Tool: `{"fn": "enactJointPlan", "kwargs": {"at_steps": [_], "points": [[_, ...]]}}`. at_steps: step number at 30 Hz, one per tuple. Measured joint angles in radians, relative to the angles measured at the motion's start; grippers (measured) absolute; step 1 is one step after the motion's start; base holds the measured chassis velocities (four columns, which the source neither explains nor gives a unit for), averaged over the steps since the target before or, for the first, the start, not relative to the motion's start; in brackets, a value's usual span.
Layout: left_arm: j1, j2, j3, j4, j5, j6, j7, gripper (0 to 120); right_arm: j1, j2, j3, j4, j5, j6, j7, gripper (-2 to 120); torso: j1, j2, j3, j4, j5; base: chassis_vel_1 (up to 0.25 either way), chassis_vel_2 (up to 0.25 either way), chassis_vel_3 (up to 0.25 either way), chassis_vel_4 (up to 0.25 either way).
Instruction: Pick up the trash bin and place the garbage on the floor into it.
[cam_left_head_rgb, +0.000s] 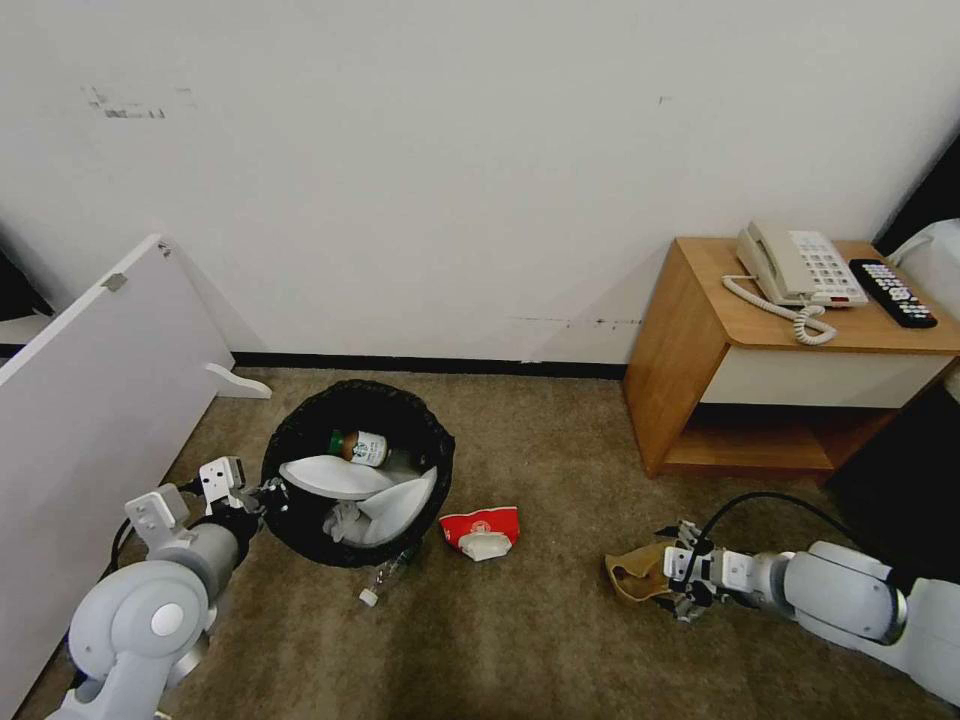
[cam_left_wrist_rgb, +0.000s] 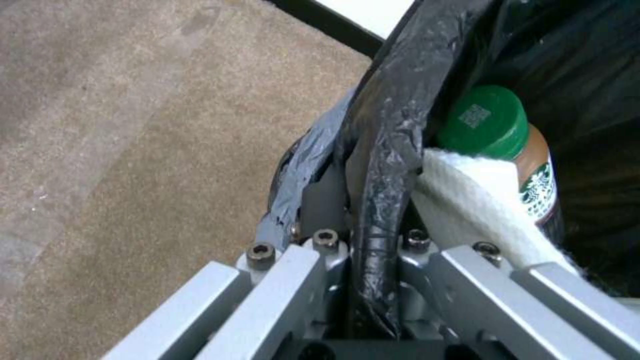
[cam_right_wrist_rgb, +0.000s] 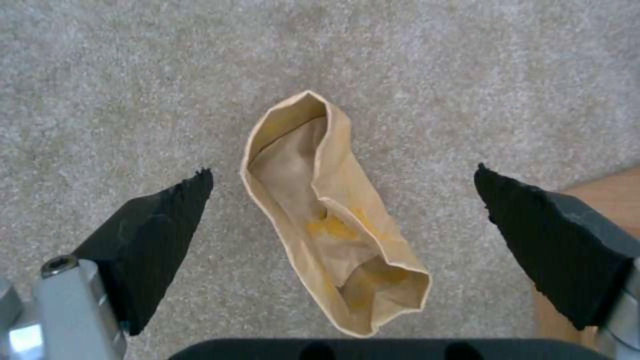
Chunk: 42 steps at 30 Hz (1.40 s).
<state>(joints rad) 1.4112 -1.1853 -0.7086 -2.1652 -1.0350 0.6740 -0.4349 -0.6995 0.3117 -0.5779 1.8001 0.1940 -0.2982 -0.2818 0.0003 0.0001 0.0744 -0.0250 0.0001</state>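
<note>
The trash bin (cam_left_head_rgb: 425, 420), lined with a crinkled black bag, stands on the floor (cam_left_head_rgb: 520, 650) by the wall. My left gripper (cam_left_head_rgb: 271, 494) is shut on its rim (cam_left_wrist_rgb: 380, 165), one finger outside and one inside. Inside lie white slippers (cam_left_head_rgb: 335, 478) and a green-capped bottle (cam_left_wrist_rgb: 490, 125). A red-and-white crushed wrapper (cam_left_head_rgb: 482, 530) lies just right of the bin, and a clear bottle (cam_left_head_rgb: 378, 582) sticks out at its front. My right gripper (cam_right_wrist_rgb: 342, 170) is open low over a brown paper bag (cam_right_wrist_rgb: 333, 215), one finger on each side without touching it.
A wooden nightstand (cam_left_head_rgb: 690, 340) at the right carries a phone (cam_left_head_rgb: 795, 265) and a remote (cam_left_head_rgb: 892, 292). A white board (cam_left_head_rgb: 90, 400) leans at the left. The wall (cam_left_head_rgb: 480, 180) is close behind the bin. Open carpet lies between the two arms.
</note>
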Motion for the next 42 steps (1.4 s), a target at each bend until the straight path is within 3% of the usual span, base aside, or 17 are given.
{"fn": "enactJointPlan", "kwargs": {"at_steps": [18, 42], "points": [[-0.006, -0.007, 0.003, 0.028, 0.007, -0.003, 0.005, 1, 0.020, 0.092, -0.044, -0.109, -0.024, 0.005, -0.004, 100, 0.000, 0.000, 0.000, 0.0000, -0.0001, 0.000, 0.000, 0.000, 0.000], [-0.003, -0.017, 0.006, 0.036, 0.017, -0.006, 0.006, 1, 0.035, 0.151, -0.039, -0.223, -0.041, 0.037, -0.015, 100, 0.000, 0.000, 0.000, 0.0000, -0.0001, 0.000, 0.000, 0.000, 0.000]]}}
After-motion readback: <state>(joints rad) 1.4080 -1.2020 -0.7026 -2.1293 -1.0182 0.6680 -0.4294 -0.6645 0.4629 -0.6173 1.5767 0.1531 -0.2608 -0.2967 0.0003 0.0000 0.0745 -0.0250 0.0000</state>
